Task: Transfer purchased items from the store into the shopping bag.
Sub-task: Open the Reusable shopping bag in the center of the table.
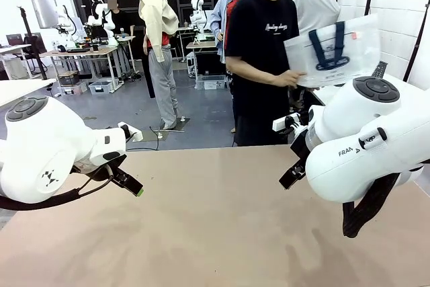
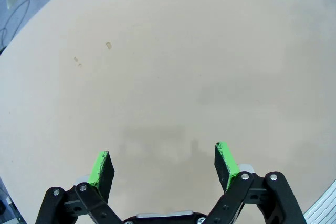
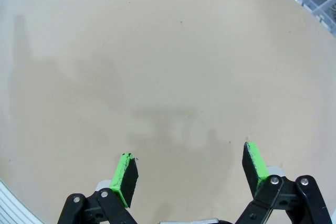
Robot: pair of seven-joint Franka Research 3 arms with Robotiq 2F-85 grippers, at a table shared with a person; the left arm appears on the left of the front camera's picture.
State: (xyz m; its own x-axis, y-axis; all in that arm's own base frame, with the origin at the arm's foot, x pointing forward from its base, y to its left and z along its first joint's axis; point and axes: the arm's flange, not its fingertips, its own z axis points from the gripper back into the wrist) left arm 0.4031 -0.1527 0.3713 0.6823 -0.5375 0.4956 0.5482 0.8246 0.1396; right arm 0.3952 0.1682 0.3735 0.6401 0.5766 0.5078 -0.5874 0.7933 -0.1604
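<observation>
Shopping bag [image 1: 363, 52] off table, beyond far edge toward right corner, held flat in person's hand [image 1: 290, 78]. Looks empty. Thin translucent film: likely light, limp, slippery, would crumple under pinch. Best hold probably navy strap handles [image 1: 332, 64], or rim beside them. Left end effector [image 2: 165, 161] released, jaws wide over bare table [image 1: 215, 226] near left edge. Right end effector [image 3: 191, 169] likewise released, nothing between jaws, near right edge.

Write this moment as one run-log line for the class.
left gripper open above table | right gripper open above table | shopping bag in person's hand, far side | nothing gripped
</observation>
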